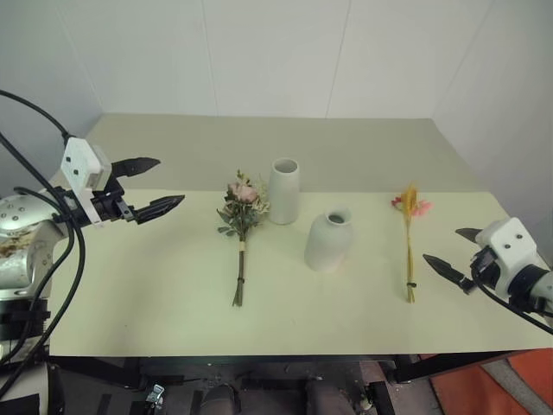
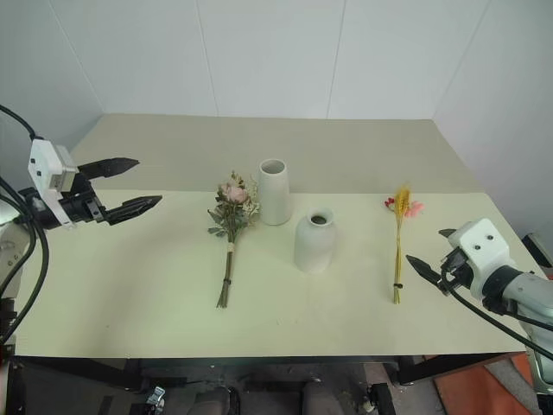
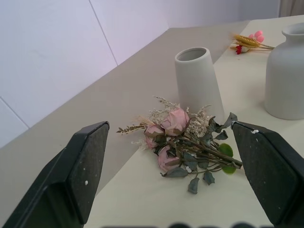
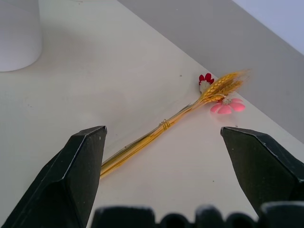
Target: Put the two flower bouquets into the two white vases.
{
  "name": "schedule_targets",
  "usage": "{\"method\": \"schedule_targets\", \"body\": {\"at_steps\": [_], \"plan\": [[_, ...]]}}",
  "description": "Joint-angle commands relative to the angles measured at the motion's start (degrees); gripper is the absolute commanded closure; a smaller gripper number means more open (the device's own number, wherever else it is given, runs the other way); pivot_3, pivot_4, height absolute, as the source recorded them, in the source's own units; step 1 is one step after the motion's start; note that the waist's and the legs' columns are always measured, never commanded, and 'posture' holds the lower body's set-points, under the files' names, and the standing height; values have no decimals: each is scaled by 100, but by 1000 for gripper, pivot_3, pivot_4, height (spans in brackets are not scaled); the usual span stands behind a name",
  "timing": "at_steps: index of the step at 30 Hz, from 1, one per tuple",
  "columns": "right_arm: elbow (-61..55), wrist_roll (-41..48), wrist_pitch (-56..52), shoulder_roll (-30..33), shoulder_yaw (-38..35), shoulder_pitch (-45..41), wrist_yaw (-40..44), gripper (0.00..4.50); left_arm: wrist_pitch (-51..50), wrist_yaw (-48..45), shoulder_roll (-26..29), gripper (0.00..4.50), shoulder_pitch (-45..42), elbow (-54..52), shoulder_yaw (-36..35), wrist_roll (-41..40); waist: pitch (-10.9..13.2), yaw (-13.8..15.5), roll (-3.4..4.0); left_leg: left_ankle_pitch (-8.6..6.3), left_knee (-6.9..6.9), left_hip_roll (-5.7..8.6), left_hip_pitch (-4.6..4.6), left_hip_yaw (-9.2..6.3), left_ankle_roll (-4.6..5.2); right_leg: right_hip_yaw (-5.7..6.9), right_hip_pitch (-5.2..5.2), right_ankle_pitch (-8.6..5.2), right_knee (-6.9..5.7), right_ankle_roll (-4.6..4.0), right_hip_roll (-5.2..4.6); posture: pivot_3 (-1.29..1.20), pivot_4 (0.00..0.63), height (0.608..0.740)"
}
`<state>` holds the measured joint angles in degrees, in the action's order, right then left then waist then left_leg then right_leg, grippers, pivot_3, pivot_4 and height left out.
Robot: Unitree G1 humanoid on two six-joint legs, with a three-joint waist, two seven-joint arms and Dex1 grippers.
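both grippers hover apart: left gripper [image 1: 155, 186] and right gripper [image 1: 455, 251] hold nothing. on the tabletop [image 1: 155, 294], pink bouquet [image 1: 241, 226] lies beside tall vase [image 1: 283, 191]; round vase [image 1: 328, 241] stands between it and yellow bouquet [image 1: 409, 238].

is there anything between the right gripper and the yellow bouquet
Nothing visible. The open right gripper hovers beside the yellow bouquet, with bare table between them. Both vases stand on the bouquet's other side.
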<state>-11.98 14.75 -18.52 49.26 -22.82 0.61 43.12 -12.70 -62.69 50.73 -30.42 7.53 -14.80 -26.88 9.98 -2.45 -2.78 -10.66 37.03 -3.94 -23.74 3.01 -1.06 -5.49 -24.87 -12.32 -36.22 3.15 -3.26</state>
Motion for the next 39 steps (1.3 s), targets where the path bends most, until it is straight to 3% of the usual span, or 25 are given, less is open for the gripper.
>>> {"method": "schedule_targets", "body": {"at_steps": [1, 6, 11, 14, 21, 27, 35, 38, 39], "plan": [[-154, 11, 90, 35, -161, -29, -45, 0, 79, -7, 57, 25, -84, -89, -56, 25, 0, -2, 0, 0, 0, 0, 0, 0, 0, 0, 0, 0, 0, 0, 0, 0, 150, 740], [-138, -14, 113, 41, -100, -80, -42, 0, 51, -21, 87, 25, 0, -157, -93, 17, 0, -1, 0, 0, 0, 0, 0, 0, 0, 0, 0, 0, 0, 0, 0, 0, 150, 740], [-395, -480, -1033, 193, 431, -598, -693, 0, 48, -65, 98, 25, -71, -176, -27, 38, 0, -26, 0, 0, 1, 0, 2, 1, 0, -1, -2, 2, -2, -2, 0, 0, 150, 740], [-101, -379, -2177, 425, 1094, -1573, -522, 0, 73, -90, 35, 25, -175, -156, 104, 93, 0, -44, 0, 0, 1, 0, 3, 2, 0, -2, -4, 2, -4, -4, 1, 0, 150, 740], [1485, -483, -4488, -134, 2363, -3978, -817, 0, 140, -103, -95, 25, -389, -68, 399, 293, 0, -16, 0, 1, -1, -1, -11, -2, 2, -2, -13, 15, -1, -26, 4, 0, 150, 740], [2874, -755, -4937, -562, 2619, -4890, -1301, 0, 91, -55, -142, 25, -377, -131, 455, 369, 1, 19, 1, 2, 8, 5, -54, -4, 3, 1, -41, 27, 3, -42, -2, 0, 150, 740], [3588, -790, -4865, -756, 2714, -5107, -1307, 0, 11, 53, -132, 25, -180, -317, 362, 385, 1, -15, 1, 2, 8, 5, -49, -6, 3, 1, -39, 28, 1, -39, -1, 0, 150, 740], [3800, -741, -4744, -849, 2507, -5136, -1400, 511, -6, 83, -128, 0, -140, -361, 355, 378, 1, -22, 1, 2, 8, 5, -49, -6, 4, 1, -39, 29, 0, -38, -1, 0, 150, 740], [3893, -727, -4709, -878, 2458, -5165, -1417, 917, -7, 92, -128, 0, -128, -370, 357, 382, 1, -21, 1, 2, 8, 5, -50, -6, 4, 1, -39, 29, 1, -38, -1, 0, 150, 740]]}}
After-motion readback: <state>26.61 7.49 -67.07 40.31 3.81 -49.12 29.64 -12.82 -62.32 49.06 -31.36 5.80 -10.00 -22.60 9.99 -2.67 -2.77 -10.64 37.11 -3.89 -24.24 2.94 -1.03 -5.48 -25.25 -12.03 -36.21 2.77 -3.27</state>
